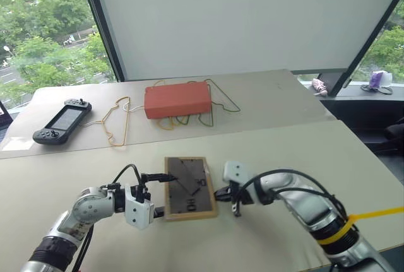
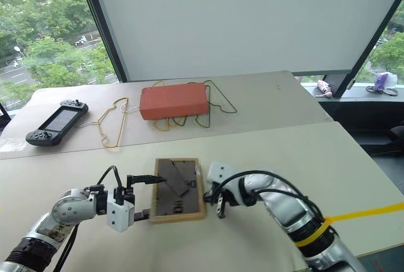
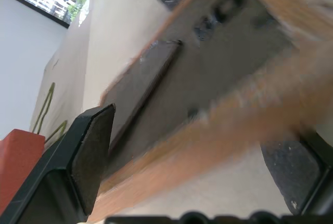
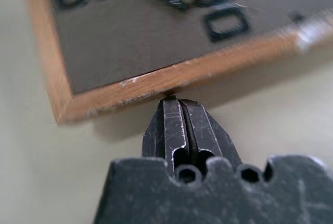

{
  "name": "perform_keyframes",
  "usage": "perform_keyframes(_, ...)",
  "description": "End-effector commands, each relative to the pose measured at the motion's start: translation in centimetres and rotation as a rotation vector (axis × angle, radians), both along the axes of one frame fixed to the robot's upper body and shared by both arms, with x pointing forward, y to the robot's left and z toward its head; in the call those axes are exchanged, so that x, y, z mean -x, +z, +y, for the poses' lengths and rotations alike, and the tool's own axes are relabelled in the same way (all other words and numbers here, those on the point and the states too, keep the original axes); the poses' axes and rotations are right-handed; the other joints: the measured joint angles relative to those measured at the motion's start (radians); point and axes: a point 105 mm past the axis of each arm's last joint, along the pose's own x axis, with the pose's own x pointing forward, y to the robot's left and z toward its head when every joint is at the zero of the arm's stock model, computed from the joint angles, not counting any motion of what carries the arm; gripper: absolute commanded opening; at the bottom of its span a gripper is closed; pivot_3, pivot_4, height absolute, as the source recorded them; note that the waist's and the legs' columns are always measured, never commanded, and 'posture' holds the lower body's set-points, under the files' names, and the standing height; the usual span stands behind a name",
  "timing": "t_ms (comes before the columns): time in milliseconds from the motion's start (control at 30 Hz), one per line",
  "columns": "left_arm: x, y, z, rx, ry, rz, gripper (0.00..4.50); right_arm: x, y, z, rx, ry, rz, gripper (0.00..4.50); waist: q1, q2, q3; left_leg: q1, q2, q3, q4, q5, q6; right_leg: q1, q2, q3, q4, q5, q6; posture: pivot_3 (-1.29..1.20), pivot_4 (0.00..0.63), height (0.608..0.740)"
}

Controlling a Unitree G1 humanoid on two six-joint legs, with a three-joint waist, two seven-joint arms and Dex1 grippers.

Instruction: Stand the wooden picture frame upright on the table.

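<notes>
The wooden picture frame (image 1: pixel 188 188) is seen lying flat, back side up, on the table (image 1: pixel 284 152), near the front edge, approx. midway btw. the two arms. The dark grey-brown back is shown w/ its fold-out stand (image 1: pixel 187 178) lifted a little off the back panel, slanting across the upper half.

The left gripper (image 1: pixel 159 194) is held at the frame's left edge, fingers spread wide: one finger (image 1: pixel 158 177) is placed by the far part of that edge, the other by the near corner. In the left wrist view the frame edge (image 3: pixel 218 130) is seen running btw. the two pads (image 3: pixel 93 156), w/ clear gaps both sides; nothing is gripped.

The right gripper (image 4: pixel 176 110) is seen fully closed, fingers pressed together, empty. Its tip is pointed at the frame's right edge (image 4: pixel 171 78), at or just short of contact; actual touch can't be confirmed.

Further back on the table, an orange-red box (image 1: pixel 177 100) is laid over several wire hangers (image 1: pixel 117 124), and a handheld game console (image 1: pixel 62 121) is set well to the left. All are well apart from the frame.
</notes>
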Motion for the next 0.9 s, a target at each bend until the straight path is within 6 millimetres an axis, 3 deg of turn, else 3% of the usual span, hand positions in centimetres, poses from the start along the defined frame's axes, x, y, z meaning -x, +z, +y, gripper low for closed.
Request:
perform_keyframes(33, 0.0, 0.7, -0.2, 0.026, -0.015, -0.037, 4.44, 0.0, 0.5, 0.0, -0.013, -0.018, -0.006, 0.00, 0.001, 0.000, 0.000, 0.000, 0.000, 0.000, 0.000, 0.000, 0.000, 0.000, 0.000, 0.000, 0.000, 0.000, 0.000, 0.00, 0.150, 0.740)
perform_keyframes(300, 0.9, 2.0, -0.5, 0.106, -0.057, -0.027, 4.44, -0.7, 0.1, -1.2, 0.015, -0.071, -0.009, 0.00, 0.008, 0.000, 0.000, 0.000, 0.000, 0.000, 0.001, 0.000, 0.000, 0.000, 0.000, 0.000, -0.001, 0.000, 0.000, 0.00, 0.150, 0.740)
perform_keyframes(400, 1.7, 2.4, 0.1, 0.102, -0.079, -0.011, 3.69, -1.1, 0.0, -1.9, 0.025, -0.094, -0.009, 0.00, 0.011, 0.000, 0.000, 0.000, 0.000, 0.000, 0.001, 0.000, 0.000, 0.000, 0.000, 0.000, -0.001, 0.000, 0.000, 0.00, 0.150, 0.740)
perform_keyframes(533, 1.8, 2.0, 0.4, 0.073, -0.083, -0.001, 2.03, -1.4, 0.0, -2.1, 0.023, -0.114, -0.010, 0.00, 0.015, 0.000, 0.000, 0.001, 0.000, 0.000, 0.001, 0.000, 0.000, 0.001, -0.001, -0.001, -0.002, 0.000, 0.000, 0.00, 0.150, 0.740)
perform_keyframes(633, 1.8, 1.6, 0.4, 0.055, -0.084, 0.000, 1.22, -1.5, 0.2, -2.1, 0.013, -0.122, -0.009, 0.00, 0.020, 0.000, 0.000, 0.002, 0.000, 0.000, 0.003, 0.000, 0.000, 0.003, -0.001, -0.002, -0.002, 0.000, 0.000, 0.00, 0.150, 0.740)
perform_keyframes(900, 1.7, 1.2, -0.2, 0.055, -0.086, -0.001, 1.16, -1.6, 0.8, -2.0, 0.002, -0.133, -0.020, 0.00, 0.023, 0.000, 0.000, 0.002, -0.001, 0.000, 0.003, 0.000, 0.000, 0.003, -0.001, -0.002, -0.001, 0.000, 0.000, 0.00, 0.150, 0.740)
